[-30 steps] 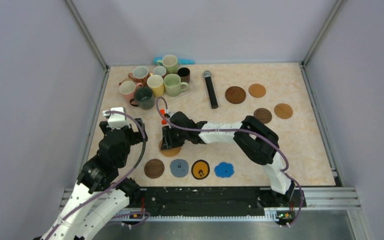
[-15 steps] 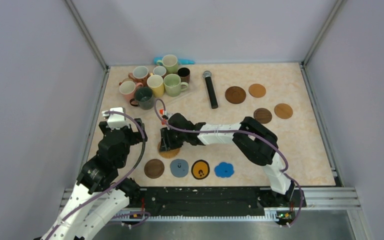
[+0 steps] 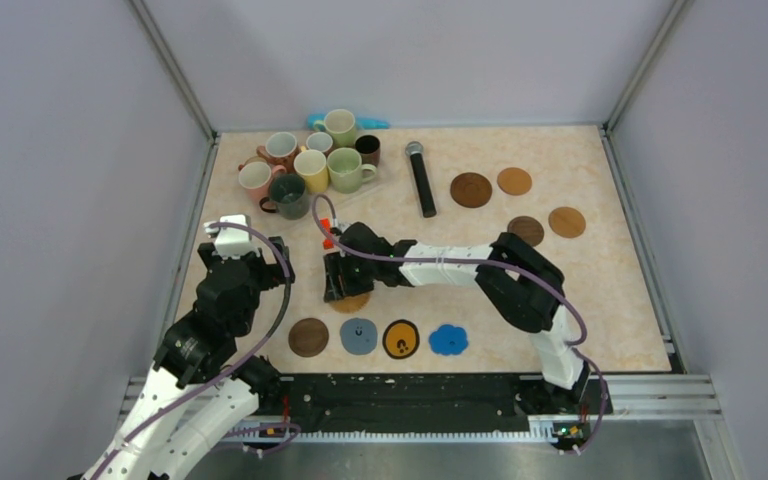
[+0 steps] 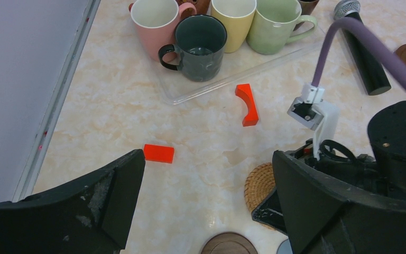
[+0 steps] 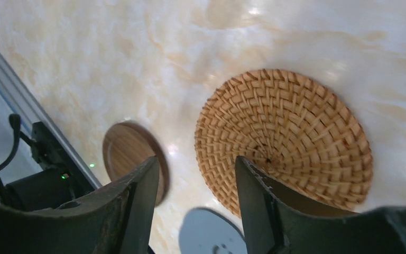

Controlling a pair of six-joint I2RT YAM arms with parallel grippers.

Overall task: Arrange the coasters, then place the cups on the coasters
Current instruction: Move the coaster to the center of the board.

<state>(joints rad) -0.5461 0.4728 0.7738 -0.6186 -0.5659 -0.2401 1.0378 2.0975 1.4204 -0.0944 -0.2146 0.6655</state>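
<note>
**Woven coaster to be let go cleanly behind the row**

The right pincer [image 5: 195, 169] is seen with its jaws partly parted and nothing clamped between them. The round woven straw-coloured coaster [image 5: 285, 140] lies flat on the marbled table [image 5: 296, 32] directly beneath it, with one finger overlapping its rim. A straight upward lift is judged best, so that the light disc is not dragged askew (woven rims snag easily). Just past the other finger lies the dark brown wooden disc [image 5: 129, 159]. It begins a row with the grey-blue disc [image 3: 359, 335], the black-and-yellow disc [image 3: 400, 339] and the bright blue scalloped disc [image 3: 448, 340], and spacing should be checked against these. The left pincer [image 4: 209, 159] is held wide open and empty, off to the side. The ceramic mugs [image 3: 310, 170] stand clustered well beyond the right pincer.
</note>
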